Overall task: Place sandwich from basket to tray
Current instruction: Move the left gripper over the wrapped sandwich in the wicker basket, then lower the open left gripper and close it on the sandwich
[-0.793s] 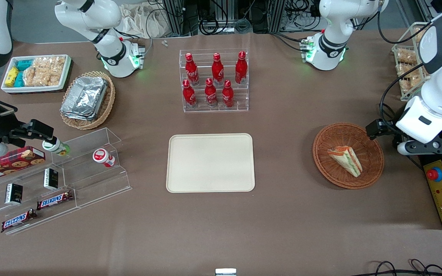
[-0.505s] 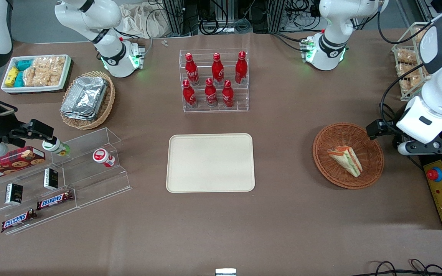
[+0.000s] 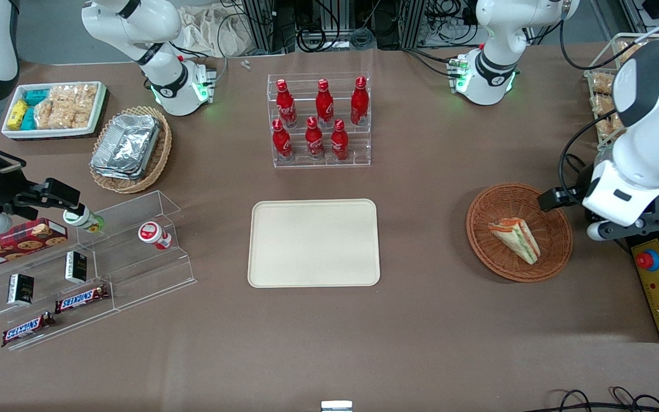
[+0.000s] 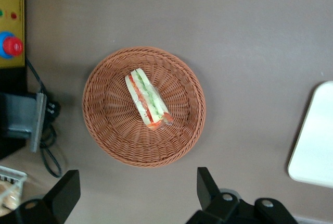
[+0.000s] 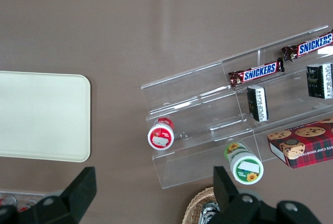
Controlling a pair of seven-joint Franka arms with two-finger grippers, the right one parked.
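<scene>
now gripper (image 4: 136, 193) open, pointing down above basket (image 4: 144, 107) rim.

We see the sandwich (image 3: 513, 240) (image 4: 148, 99) lying on its side in the middle of the basket (image 3: 519, 232) (image 4: 144, 107): a triangular wedge of white bread in clear wrap, its orange-red and green filling layers showing along the cut face. The basket is round, shallow, woven of reddish-brown wicker, and rests on the table toward the working arm's end. Well apart from it, near the table's middle, lies the tray (image 3: 314, 242) (image 4: 315, 138), a flat cream-beige rectangle with rounded corners and a low rim, bare. Our claw (image 4: 136, 197) hangs high above the basket's edge, fingers spread wide.
</scene>
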